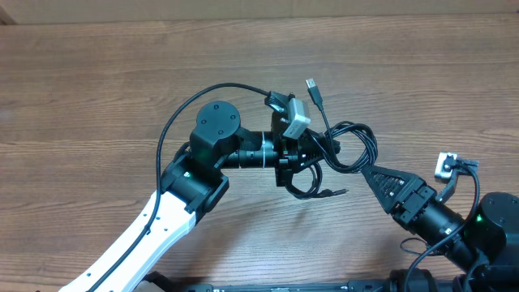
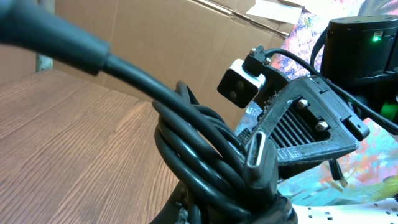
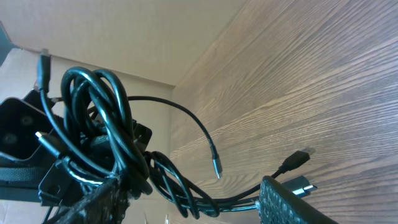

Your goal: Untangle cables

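**A:** What was under it all?

**B:** A brown wood-grain table [image 1: 97, 73] was seen, with cardboard [image 2: 155, 37] stood up behind it.

**A:** How was the left gripper [image 1: 318, 152] set?

**B:** It was clamped tight on the cables [image 1: 345, 150]. In its wrist view the black loops were bunched together where they came out of the grip, and a flat plug [image 2: 258, 155] was pressed against them.

**A:** And the right gripper [image 3: 196, 205]?

**B:** Its fingers [image 3: 292, 202] were held well apart. A couple of strands were run through the gap between them, low in the right wrist view. Whether those strands were touched by either pad could not be settled, as that corner was dark and cropped.

**A:** Where was the bundle placed relative to both?

**B:** It was gathered near the middle of the table, between the two arms. The coil was caught at the left fingertips, and its loops were spread toward the right gripper's tip, just beside it. One plug end [image 1: 312, 85] was stuck out on the far side.
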Robot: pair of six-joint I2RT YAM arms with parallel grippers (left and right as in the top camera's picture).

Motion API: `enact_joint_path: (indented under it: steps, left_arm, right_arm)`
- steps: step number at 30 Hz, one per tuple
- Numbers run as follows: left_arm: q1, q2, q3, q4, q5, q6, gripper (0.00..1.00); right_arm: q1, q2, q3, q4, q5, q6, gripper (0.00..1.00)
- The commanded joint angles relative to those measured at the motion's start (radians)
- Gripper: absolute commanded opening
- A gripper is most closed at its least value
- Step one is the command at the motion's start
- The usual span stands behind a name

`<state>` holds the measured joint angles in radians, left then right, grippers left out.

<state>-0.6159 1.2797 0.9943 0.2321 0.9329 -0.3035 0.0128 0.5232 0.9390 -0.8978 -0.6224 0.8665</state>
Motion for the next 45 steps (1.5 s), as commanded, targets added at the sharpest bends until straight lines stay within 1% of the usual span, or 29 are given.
enact_joint_path:
  steps: [1,9,15,22,30,33,37,42,45]
  left_arm:
    - [-0.023,0.002,0.017,0.018,0.029,0.019,0.04]
    - [-0.080,0.002,0.017,0.105,0.028,0.011,0.04]
    - [-0.084,0.002,0.017,0.166,0.026,-0.016,0.04]
    - [-0.084,0.002,0.017,0.158,0.056,-0.020,0.04]
    - [-0.085,0.002,0.017,0.147,0.063,-0.079,0.04]
    - [-0.085,0.002,0.017,0.147,0.063,-0.089,0.04]
    - [-0.085,0.002,0.017,0.147,0.063,-0.105,0.04]
    - [-0.085,0.002,0.017,0.147,0.063,-0.131,0.04]
    - [-0.084,0.002,0.017,0.147,0.049,-0.132,0.04]
  right_arm:
    - [-0.001,0.006,0.016,0.006,0.031,-0.008,0.64]
    - [-0.001,0.024,0.016,0.006,0.035,-0.012,0.64]
    - [-0.001,0.037,0.016,0.005,0.068,-0.012,0.63]
    - [-0.001,0.037,0.016,0.009,0.129,-0.012,0.63]
    - [-0.001,0.037,0.016,0.035,0.217,-0.012,0.64]
    - [-0.001,0.037,0.016,0.031,0.218,-0.013,0.64]
    - [-0.001,0.037,0.016,0.029,0.218,-0.057,0.64]
    - [-0.001,0.037,0.016,0.028,0.217,-0.058,0.64]
    - [-0.001,0.037,0.016,0.028,0.174,-0.062,0.63]
